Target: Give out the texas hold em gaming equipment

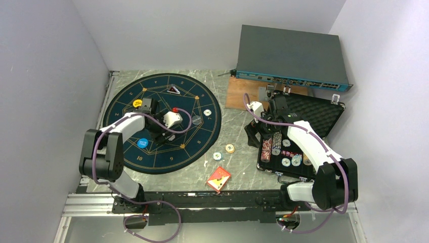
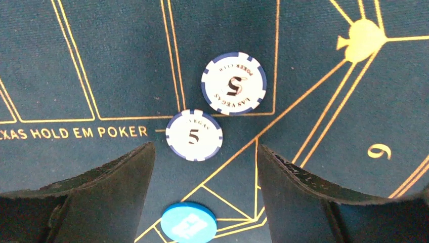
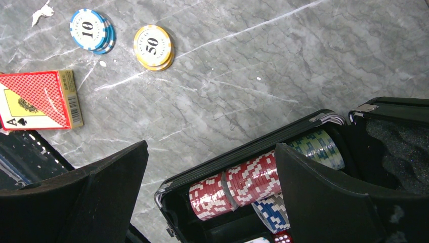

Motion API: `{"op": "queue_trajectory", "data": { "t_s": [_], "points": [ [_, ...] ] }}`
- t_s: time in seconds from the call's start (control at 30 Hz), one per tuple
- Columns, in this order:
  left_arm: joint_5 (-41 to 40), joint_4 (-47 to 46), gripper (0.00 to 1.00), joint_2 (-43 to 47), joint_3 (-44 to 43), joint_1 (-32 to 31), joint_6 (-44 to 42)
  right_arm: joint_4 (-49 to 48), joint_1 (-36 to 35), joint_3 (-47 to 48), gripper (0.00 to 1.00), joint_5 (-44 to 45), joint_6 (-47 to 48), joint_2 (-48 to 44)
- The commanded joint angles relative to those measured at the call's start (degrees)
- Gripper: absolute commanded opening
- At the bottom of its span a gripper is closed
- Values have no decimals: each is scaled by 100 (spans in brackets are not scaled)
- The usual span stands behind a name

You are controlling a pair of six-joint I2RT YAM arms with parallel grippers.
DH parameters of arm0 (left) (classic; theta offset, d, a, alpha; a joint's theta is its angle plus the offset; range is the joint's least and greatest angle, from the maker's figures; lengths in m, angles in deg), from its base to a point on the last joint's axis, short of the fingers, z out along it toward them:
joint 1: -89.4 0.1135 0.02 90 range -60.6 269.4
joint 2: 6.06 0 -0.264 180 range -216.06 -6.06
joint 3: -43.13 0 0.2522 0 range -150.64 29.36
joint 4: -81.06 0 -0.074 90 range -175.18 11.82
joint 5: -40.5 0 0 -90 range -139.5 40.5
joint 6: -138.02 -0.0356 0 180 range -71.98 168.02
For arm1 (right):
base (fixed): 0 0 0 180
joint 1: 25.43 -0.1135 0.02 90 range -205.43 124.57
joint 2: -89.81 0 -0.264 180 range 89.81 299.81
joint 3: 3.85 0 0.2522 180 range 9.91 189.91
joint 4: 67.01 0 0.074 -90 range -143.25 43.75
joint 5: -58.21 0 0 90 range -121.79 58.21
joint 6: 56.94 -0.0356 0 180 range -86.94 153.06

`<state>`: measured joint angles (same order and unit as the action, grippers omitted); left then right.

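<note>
Dealing white 5-chips [image 2: 194, 135] onto poker mat [image 2: 76, 61]
Spread left gripper [image 2: 203, 148] hovers over both chips lying on mat, likely a seat's share; right gripper [image 3: 211, 149] spread right of mat over case's [image 3: 243, 149] red chips [image 3: 238, 181], probably for restocking.

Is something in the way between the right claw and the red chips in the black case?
Nothing visible. The right gripper hangs open above the case, whose lid is up, and the red chips lie uncovered right under it.
</note>
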<state>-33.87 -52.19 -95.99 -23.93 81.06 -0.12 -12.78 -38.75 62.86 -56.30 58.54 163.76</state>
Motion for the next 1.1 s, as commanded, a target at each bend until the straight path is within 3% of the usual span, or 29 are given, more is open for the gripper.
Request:
{"op": "queue_trajectory", "data": {
  "t_s": [0.0, 0.13, 0.33, 0.47, 0.67, 1.07],
  "points": [
    [9, -326, 77, -289, -237, -19, 136, -21, -24, 34, 100, -57, 81, 5],
    [-109, -506, 69, -529, -145, -27, 74, -30, -24, 26, 100, -62, 72, -11],
    [-44, -393, 44, -606, -120, -23, 7, -30, -27, 31, 100, -47, 75, 14],
    [67, -153, 34, -368, -109, -19, -2, -24, -23, 31, 100, -51, 79, 28],
    [265, 427, 30, 453, 89, 92, -105, -30, -30, 14, 100, -46, 73, -8],
    [194, 1146, 29, 1907, 1505, 789, -727, -13, -29, 31, 100, -88, 96, -18]
  ]
}}
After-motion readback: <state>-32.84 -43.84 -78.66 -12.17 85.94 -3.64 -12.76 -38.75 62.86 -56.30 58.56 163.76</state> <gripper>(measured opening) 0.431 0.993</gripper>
